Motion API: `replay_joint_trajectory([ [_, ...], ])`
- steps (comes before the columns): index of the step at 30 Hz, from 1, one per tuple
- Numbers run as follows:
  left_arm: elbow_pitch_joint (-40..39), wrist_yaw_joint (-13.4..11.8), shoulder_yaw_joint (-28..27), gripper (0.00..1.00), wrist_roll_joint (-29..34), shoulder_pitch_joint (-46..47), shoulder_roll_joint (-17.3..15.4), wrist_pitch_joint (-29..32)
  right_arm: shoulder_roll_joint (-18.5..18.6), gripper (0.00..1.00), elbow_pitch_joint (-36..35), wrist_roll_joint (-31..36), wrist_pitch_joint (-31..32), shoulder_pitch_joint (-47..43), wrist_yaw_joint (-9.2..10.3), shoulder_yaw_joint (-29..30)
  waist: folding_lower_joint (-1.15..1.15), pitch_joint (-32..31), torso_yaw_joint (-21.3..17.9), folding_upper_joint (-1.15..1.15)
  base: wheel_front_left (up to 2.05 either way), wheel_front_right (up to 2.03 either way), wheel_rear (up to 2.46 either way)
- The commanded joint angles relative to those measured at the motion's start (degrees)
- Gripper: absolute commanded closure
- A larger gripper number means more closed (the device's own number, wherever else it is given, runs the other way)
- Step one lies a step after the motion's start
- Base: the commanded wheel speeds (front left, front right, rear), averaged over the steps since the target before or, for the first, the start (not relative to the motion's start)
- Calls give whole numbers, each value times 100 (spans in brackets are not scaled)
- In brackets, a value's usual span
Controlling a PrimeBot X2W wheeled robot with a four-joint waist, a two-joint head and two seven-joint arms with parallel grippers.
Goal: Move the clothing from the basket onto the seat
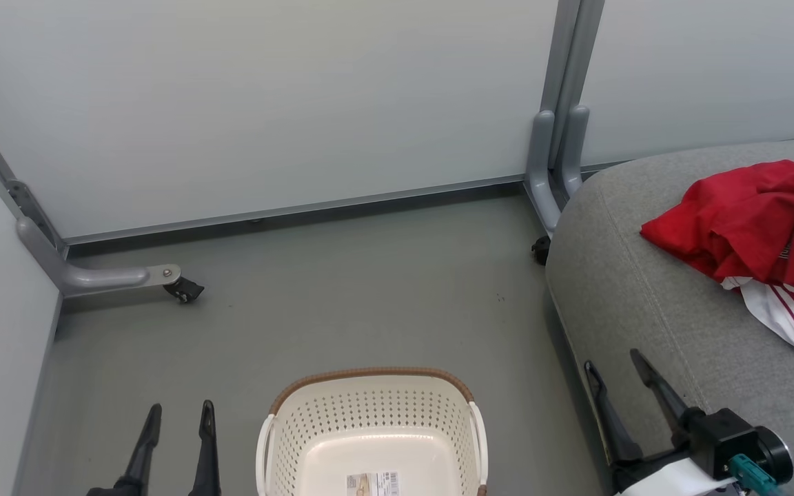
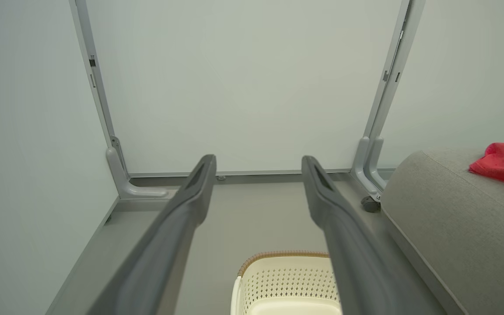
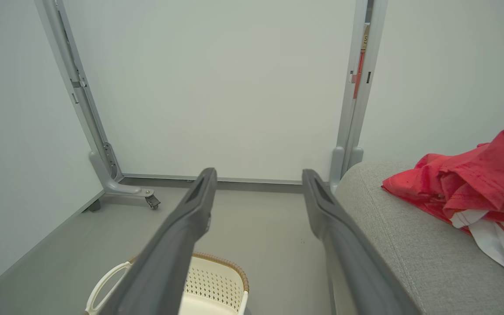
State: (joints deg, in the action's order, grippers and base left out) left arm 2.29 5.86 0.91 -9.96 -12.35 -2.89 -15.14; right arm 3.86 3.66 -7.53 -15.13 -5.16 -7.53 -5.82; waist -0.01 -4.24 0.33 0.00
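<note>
Clothing [image 1: 755, 220] — red garments with white striped trim, lay heaped on the seat [image 1: 645, 310], toward its right side. Seat: grey upholstered cushion, stood right of the basket [image 1: 369, 411]. Basket — cream, perforated, brown-rimmed; sat on the floor [image 1: 369, 296], a label sticker [image 1: 372, 483] visible on its bottom. Left pincer [image 1: 181, 408]: fingers spread, gripping nothing, left of the basket. Right pincer [image 1: 613, 359]: fingers spread, gripping nothing, at the seat's near edge.

Head view: basket [image 1: 369, 413] cut off at the bottom edge, I can't read its label [image 1: 372, 483]; clothing [image 1: 748, 220] runs off the right edge.
</note>
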Motion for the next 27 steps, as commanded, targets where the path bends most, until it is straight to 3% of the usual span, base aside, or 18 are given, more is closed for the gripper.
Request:
replay_joint_trajectory([
  [1,52,0,5,100,-7,-2,2,1,-2,100,49,-1,0,-13,0,-5,1,0,0,0,0,0,0],
  [27,467,56,-144,100,-2709,614,-66,621,90,100,389,-2853,554,347,2,219,1,91,-7,0,0,0,0],
])
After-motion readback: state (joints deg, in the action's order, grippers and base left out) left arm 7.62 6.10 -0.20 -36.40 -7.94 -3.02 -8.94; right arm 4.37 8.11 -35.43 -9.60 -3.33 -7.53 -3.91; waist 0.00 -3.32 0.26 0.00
